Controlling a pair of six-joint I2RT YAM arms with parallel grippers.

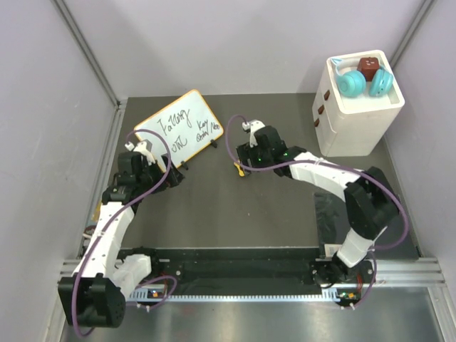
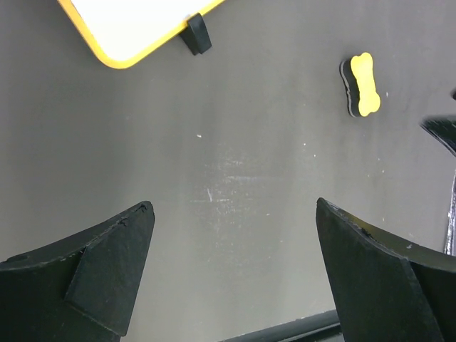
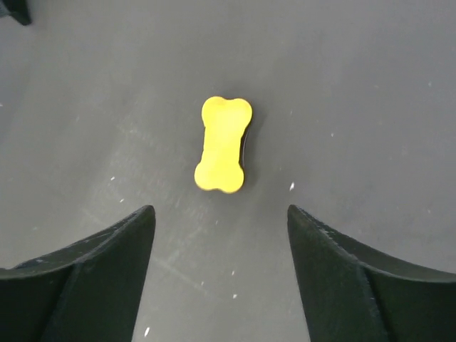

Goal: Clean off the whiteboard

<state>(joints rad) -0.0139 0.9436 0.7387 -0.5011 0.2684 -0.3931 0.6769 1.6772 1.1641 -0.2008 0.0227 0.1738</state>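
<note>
The left gripper point(image 2: 234, 206) hangs over the bare dark table point(image 2: 235, 128), its jaws spread wide with nothing between them. The whiteboard point(image 1: 179, 128), with black handwriting on it, stands on small black feet ahead of those jaws and off to their left, not touching them. Further right, a yellow bone-shaped piece point(image 3: 223, 144) lies flat on the table just ahead of the right gripper point(image 3: 219, 212), in line with the gap between its jaws. These too are wide apart and touch nothing. Well to their right stands a white box point(image 1: 356, 121).
</note>
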